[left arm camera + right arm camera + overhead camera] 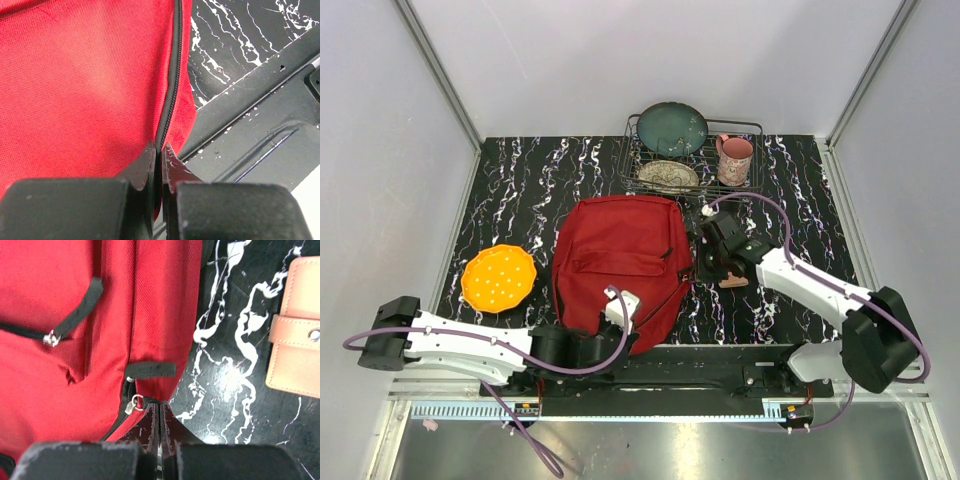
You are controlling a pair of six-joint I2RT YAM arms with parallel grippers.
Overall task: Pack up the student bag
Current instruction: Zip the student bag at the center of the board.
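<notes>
Black marbled tabletop [520, 180], pale walls [380, 150]; left fingers [147, 165], right fingers [147, 422] both closed at zipper [172, 75] of student bag [620, 250].

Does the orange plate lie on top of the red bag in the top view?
No, the orange plate lies on the table to the left of the student bag, with bare tabletop between them.

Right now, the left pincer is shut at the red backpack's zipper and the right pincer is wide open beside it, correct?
No: the right pincer is shut, as the right wrist view shows. The left pincer is shut at the zipper of the red backpack.
</notes>
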